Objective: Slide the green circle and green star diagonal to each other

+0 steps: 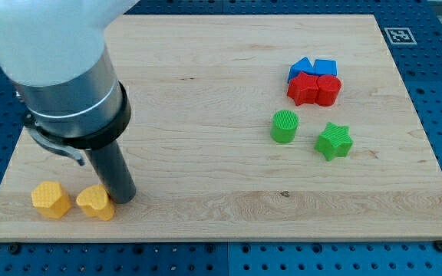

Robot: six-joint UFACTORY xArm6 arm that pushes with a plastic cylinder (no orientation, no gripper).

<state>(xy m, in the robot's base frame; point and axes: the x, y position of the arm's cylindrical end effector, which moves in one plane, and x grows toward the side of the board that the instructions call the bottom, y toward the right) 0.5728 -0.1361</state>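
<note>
The green circle (284, 126) stands on the wooden board right of centre. The green star (334, 141) lies just to its right and slightly lower, a small gap between them. My tip (125, 199) is far off at the view's lower left, touching or almost touching the right side of a yellow heart-shaped block (96, 202). The arm's large grey and white body (60, 69) fills the upper left corner.
A yellow hexagon-like block (51, 200) lies left of the yellow heart. Above the green blocks sits a tight cluster: a blue triangle-like block (300, 67), a blue cube (325, 67), a red star-like block (304, 89) and a red cylinder (328, 90). The board (206, 92) lies on a blue pegboard.
</note>
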